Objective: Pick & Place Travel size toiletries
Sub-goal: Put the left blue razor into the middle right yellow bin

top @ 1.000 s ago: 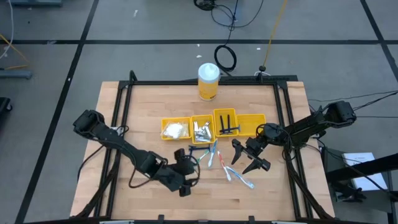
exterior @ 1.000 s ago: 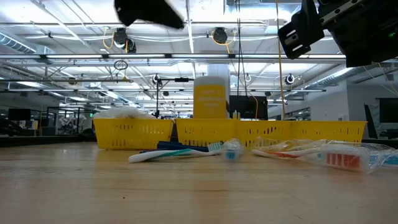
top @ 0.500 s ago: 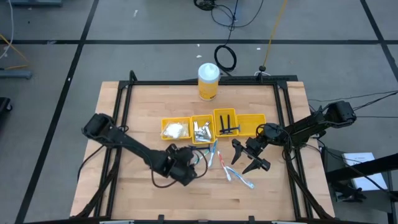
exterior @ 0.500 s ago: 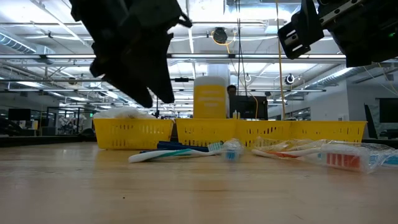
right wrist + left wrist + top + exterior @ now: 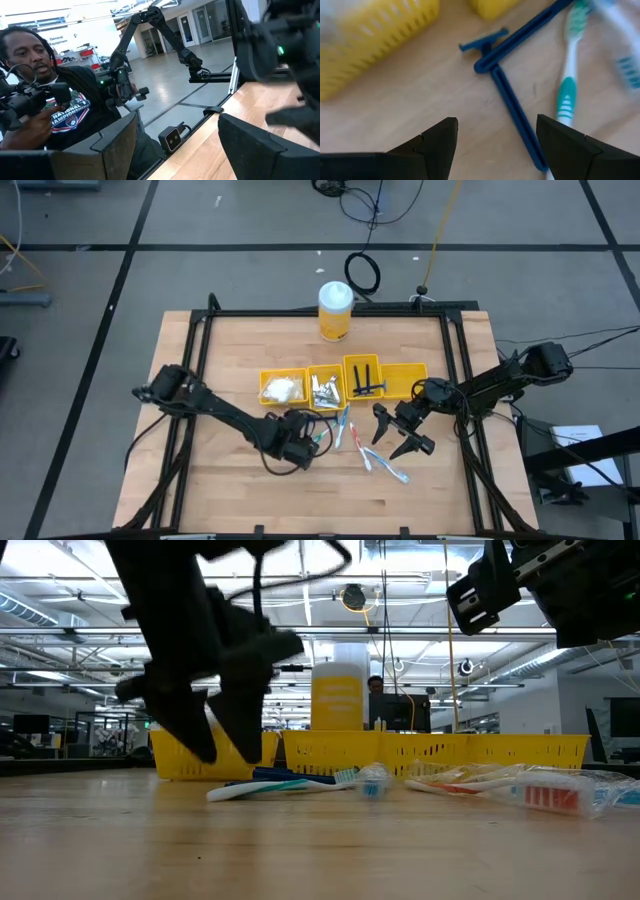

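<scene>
Two dark blue razors [image 5: 512,95] lie crossed on the wooden table [image 5: 230,350], just in front of the row of yellow bins [image 5: 345,383], and we see a green-and-white toothbrush [image 5: 567,85] beside them. More toothbrushes [image 5: 380,463] lie loose on the table toward the right arm. Our left gripper [image 5: 496,145] hangs low over the razors with its fingers apart and nothing between them. Our right gripper [image 5: 400,435] waits above the table near the rightmost bin, fingers also spread and empty. A yellow canister [image 5: 335,310] stands behind the bins. In the right wrist view we see a person [image 5: 55,107] beyond the table.
</scene>
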Controlling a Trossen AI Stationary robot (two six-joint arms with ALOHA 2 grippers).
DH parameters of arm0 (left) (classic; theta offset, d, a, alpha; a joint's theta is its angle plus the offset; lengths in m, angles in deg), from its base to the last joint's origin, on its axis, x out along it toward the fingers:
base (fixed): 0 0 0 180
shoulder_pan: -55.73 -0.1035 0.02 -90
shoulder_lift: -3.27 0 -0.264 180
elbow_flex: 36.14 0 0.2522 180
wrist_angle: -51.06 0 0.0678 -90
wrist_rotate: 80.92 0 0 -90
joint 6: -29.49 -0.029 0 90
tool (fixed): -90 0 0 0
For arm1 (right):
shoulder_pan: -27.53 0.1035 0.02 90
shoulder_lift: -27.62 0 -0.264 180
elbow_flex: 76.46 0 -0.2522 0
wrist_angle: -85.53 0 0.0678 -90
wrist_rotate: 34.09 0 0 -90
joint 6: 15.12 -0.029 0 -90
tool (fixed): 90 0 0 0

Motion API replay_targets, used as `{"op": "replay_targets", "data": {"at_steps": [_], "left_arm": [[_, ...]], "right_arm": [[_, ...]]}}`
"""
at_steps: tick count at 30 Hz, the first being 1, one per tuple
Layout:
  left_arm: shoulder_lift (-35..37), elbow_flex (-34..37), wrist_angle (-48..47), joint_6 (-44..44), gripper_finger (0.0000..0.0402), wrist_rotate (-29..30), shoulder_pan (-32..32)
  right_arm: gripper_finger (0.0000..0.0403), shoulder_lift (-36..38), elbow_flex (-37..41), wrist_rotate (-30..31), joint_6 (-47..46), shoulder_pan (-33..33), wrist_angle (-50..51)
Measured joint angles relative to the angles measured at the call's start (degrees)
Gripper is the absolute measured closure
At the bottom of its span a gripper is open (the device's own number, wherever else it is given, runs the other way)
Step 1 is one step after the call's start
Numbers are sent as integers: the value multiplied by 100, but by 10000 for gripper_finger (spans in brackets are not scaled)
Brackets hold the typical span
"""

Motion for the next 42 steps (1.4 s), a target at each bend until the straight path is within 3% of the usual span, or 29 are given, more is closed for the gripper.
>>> {"op": "replay_targets", "data": {"at_steps": [4, 21, 26, 35, 42], "left_arm": [[-208, 0, 23, 188, 135, -305, -161], [-505, -26, 113, 180, 141, -587, -355], [-512, -17, 97, 178, 198, -809, -352], [-518, -15, 106, 83, 376, -1015, -221], [-451, -7, 108, -16, 381, -890, -80]], "right_arm": [[140, -2, 0, 2, 2, 0, 0], [140, -2, 0, 2, 22, -4, 42], [140, -2, 0, 2, 22, -2, 42], [140, -2, 0, 1, 22, -2, 42], [140, -2, 0, 1, 22, -2, 42]]}}
